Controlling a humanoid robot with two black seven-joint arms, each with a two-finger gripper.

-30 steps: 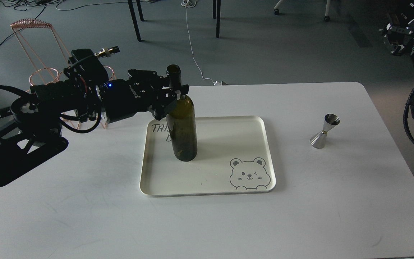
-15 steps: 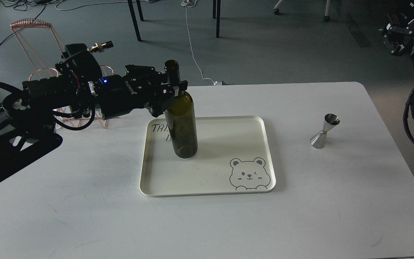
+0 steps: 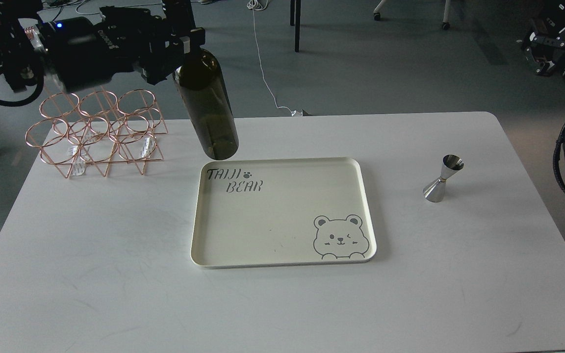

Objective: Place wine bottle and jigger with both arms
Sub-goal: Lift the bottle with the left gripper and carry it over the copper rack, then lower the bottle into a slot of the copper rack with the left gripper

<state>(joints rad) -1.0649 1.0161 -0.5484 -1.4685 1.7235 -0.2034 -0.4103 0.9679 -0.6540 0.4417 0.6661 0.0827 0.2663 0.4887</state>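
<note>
At far left the copper wire wine rack (image 3: 97, 132) stands on the worktop (image 3: 115, 274), partly behind the left end effector (image 3: 184, 41), which pinches the wine bottle (image 3: 207, 110) at its neck; the bottle's mouth is cut off by the top edge, its base hanging tilted above the cream tray's (image 3: 282, 260) far-left corner. The jigger (image 3: 443, 179) stands upright right of the tray, and the right end effector (image 3: 540, 49) is dark and partly cropped, so its grip cannot be told.

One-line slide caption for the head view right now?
Left gripper holds wine bottle aloft above tray; jigger stands on table.

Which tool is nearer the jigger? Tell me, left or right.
Right. The right tool hangs off the table's far right corner, up and right of the jigger. The left tool holds the wine bottle far across the tray.
</note>
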